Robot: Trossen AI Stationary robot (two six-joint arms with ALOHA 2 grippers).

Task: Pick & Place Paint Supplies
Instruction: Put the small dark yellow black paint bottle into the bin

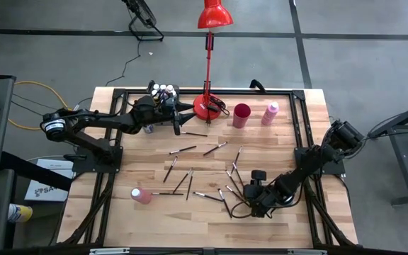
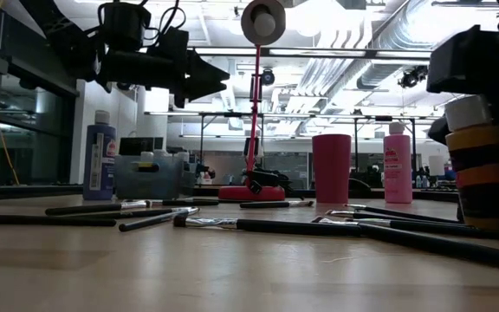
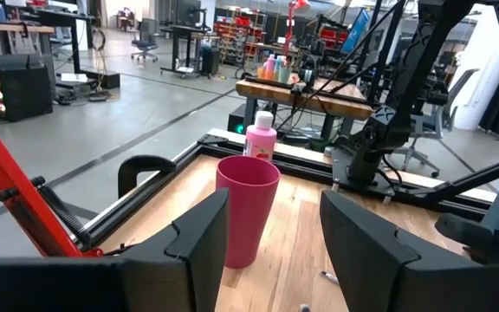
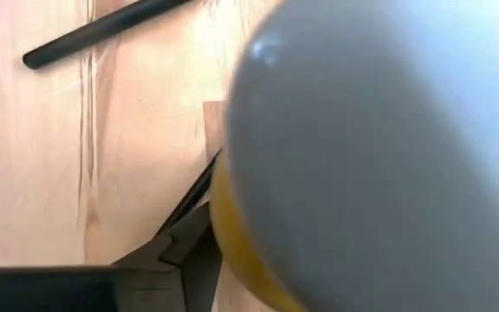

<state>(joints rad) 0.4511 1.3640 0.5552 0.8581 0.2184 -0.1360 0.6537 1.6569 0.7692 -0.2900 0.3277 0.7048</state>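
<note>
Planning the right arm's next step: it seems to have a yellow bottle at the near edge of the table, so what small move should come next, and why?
Probably lift the yellow bottle straight up first. The right gripper appears shut on it, low among scattered brushes, and the bin that already holds bottles sits across the table by the left gripper, which is open and raised. Rising first should clear the brushes.

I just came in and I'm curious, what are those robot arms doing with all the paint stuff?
They are tidying paint supplies. The right gripper holds a yellow, white-capped paint bottle low over the wooden table, among scattered dark-handled paintbrushes. The left gripper hangs open by the translucent grey bin, which already has bottles in it. Pink bottles and a dark red cup wait nearby.
</note>
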